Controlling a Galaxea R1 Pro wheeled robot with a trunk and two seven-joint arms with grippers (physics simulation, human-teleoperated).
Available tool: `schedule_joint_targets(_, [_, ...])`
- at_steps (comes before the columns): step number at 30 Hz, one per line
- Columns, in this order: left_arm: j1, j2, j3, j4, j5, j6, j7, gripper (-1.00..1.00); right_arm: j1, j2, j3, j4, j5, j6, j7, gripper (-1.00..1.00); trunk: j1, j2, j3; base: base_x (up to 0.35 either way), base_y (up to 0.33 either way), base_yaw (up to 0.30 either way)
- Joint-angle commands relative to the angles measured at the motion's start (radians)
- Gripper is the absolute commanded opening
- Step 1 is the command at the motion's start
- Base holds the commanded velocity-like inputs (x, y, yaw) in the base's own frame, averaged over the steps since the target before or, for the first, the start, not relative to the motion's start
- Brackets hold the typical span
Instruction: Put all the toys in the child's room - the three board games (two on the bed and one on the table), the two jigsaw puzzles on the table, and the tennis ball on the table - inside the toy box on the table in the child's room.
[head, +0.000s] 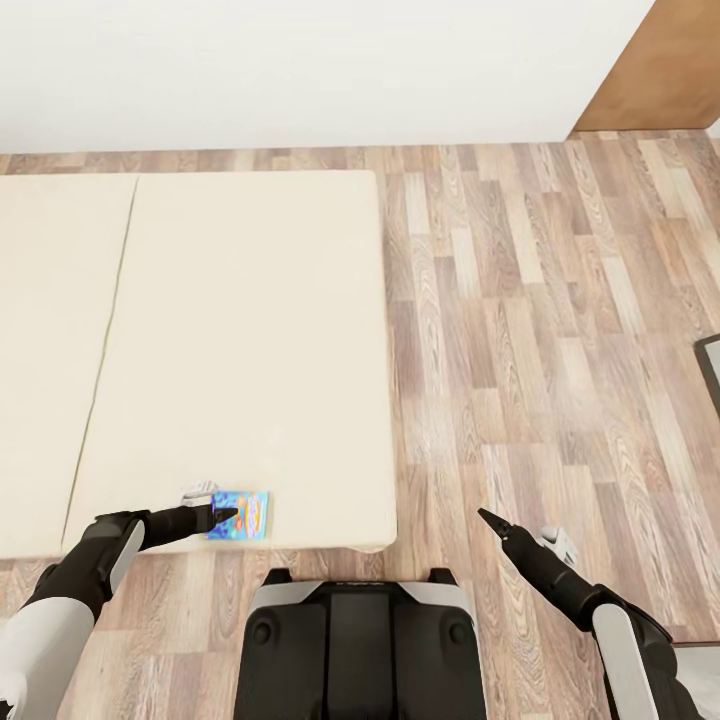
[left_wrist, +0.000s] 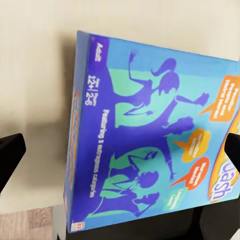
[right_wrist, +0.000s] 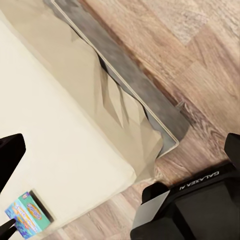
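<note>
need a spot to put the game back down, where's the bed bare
Nearly all of the bed is bare, from the wall-side edge down to the board game. The only busy patch is the near edge, where the left pincer meets the game. The right pincer hangs over floor.

You have open bed surface on every far side of the board game; nothing else lies on the mattress near it. The box sits just inside the near edge, so access from the floor side is short. Your left gripper is at the box, fingers spread wide. The right gripper hangs over bare floor, well apart.
</note>
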Motion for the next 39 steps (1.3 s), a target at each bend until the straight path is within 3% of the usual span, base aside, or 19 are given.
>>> schedule_joint_targets(1, [0.000, 0.000, 0.003, -0.001, 0.002, 0.008, -0.004, 1.00, -0.001, 0.001, -0.003, -0.001, 0.001, 0.007, 0.005, 1.00, 0.001, -0.002, -0.002, 0.043, 0.000, 0.000])
schedule_joint_targets(39, [0.000, 0.000, 0.003, -0.001, 0.002, 0.008, -0.004, 1.00, -0.001, 0.001, -0.002, -0.001, 0.000, 0.004, 0.005, 1.00, 0.001, -0.002, -0.005, 0.026, -0.075, 0.000])
